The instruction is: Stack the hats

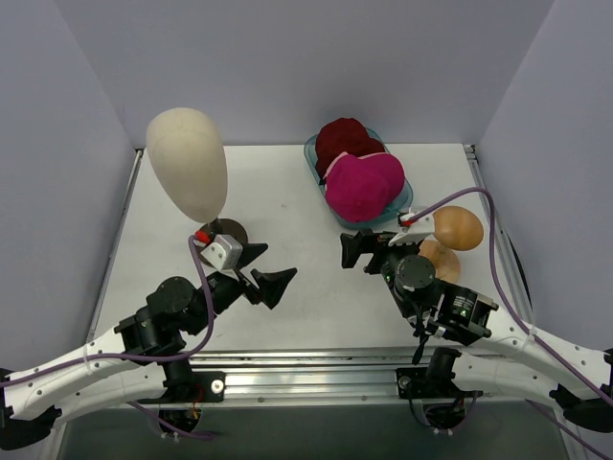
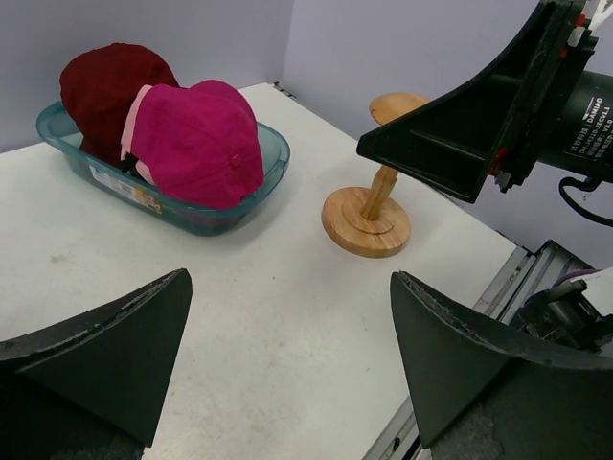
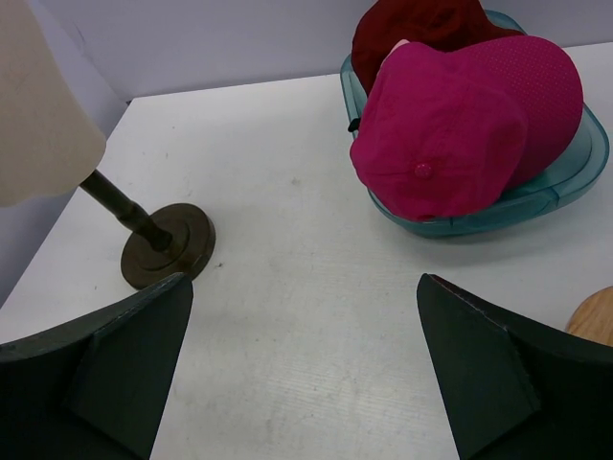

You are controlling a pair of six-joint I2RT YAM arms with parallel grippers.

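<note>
Head form (image 1: 187,163), cream and egg-shaped, stands at ten o'clock on the white table (image 1: 287,192), tilted on a thin post above its dark round base (image 1: 230,233). At five o'clock of that base hangs the left gripper (image 1: 278,261), its two black fingers spread wide. The left wrist view shows the same left gripper (image 2: 289,276) with only bare tabletop between the fingers.

Near the table's middle sits the right gripper (image 1: 347,251), pointing toward nine o'clock, its fingers also well apart and closed on nothing. The two grippers face each other across a stretch of table.

At one o'clock, close to the back wall, lies the clear teal tray (image 1: 311,153). The dark red hat (image 1: 343,139) fills its twelve o'clock end. The magenta peaked cap (image 1: 364,187) lies at the six o'clock end, overlapping the red one, its crown rising above the rim. A strip of pale pink fabric (image 2: 139,105) peeks out between them; what it belongs to cannot be told.

At three o'clock stands the wooden stand (image 1: 458,228), with a round foot, short stem and egg-shaped top, just beside the right arm's wrist.
</note>
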